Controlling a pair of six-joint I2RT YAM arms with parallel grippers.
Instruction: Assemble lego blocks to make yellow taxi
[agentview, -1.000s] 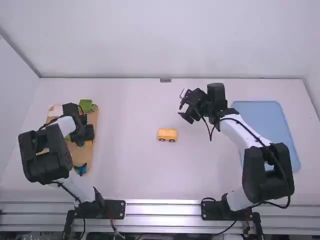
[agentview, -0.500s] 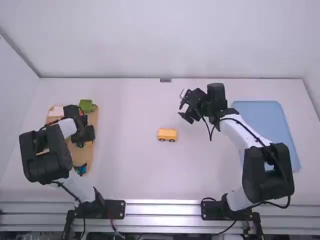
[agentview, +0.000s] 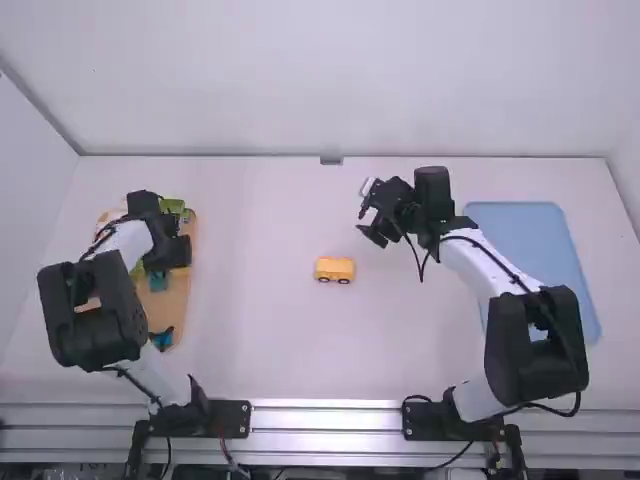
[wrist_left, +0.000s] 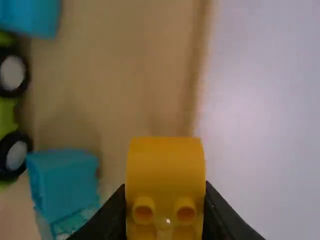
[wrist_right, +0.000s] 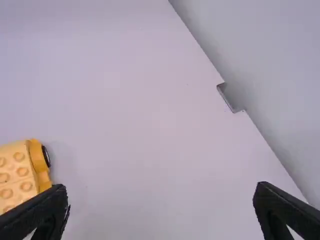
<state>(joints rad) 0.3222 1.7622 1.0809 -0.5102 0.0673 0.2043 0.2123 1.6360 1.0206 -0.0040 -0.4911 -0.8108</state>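
Note:
Over the wooden tray on the left is my left gripper (agentview: 178, 250). From its own wrist, the left gripper (wrist_left: 165, 207) is shut on a yellow block (wrist_left: 165, 175) with two round studs facing the camera. A yellow wheeled piece (agentview: 334, 269) stands on the middle of the table; in the right wrist view this yellow wheeled piece (wrist_right: 19, 172) has a studded top. My right gripper (agentview: 371, 213), beyond it and to its right, is raised above the table. In its own wrist view the right gripper (wrist_right: 160, 192) is open, with nothing between the fingers.
The wooden tray (agentview: 180, 300) holds teal blocks (wrist_left: 65, 180), a green wheeled piece (wrist_left: 7, 112) and a green block (agentview: 172, 206). A blue tray (agentview: 540, 235) lies at the right, partly behind the right arm.
My left gripper has shifted a little farther from the camera over the wooden tray, uncovering a teal block. The right arm and the yellow wheeled piece have stayed put.

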